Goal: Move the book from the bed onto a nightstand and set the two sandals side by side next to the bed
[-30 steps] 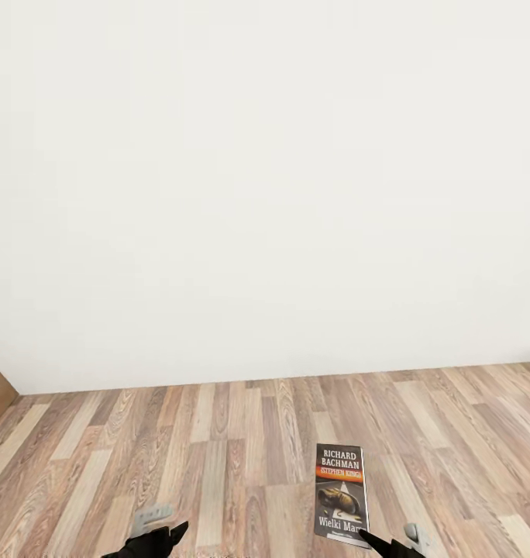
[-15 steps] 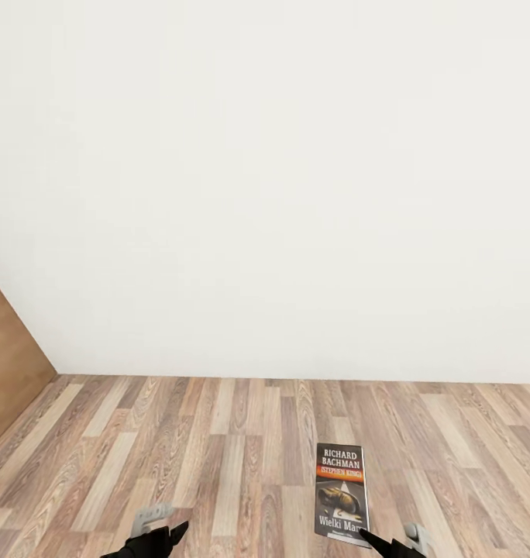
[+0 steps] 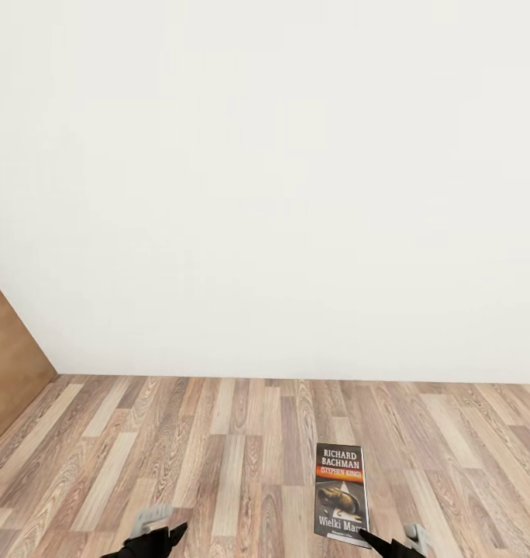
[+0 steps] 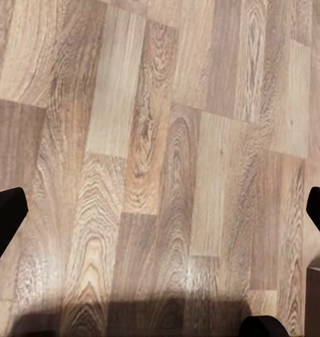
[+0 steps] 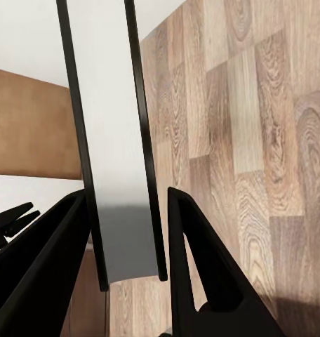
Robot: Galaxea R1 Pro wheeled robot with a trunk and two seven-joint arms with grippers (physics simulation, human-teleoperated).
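The book [image 3: 341, 493], a thin paperback with an orange band reading "STEPHEN KING", hangs above the wood-plank floor [image 3: 218, 457] at the lower right of the head view. My right gripper [image 3: 389, 540] is shut on its lower end. In the right wrist view the book [image 5: 111, 140] shows edge-on, clamped between the two black fingers [image 5: 202, 267]. My left gripper [image 3: 164, 531] sits at the lower left, and in the left wrist view it [image 4: 160, 217] is open over bare floor, with nothing between its fingers. The bed, nightstand and sandals are out of view.
A plain white wall [image 3: 265, 194] stands ahead, meeting the floor across the picture. A brown wooden panel [image 3: 9, 364] juts in at the left edge, and it also shows in the right wrist view [image 5: 27, 126].
The head view has swung since a second ago: the brown panel at the left has grown and the wall's base line has shifted. Both grippers and the book keep their places.
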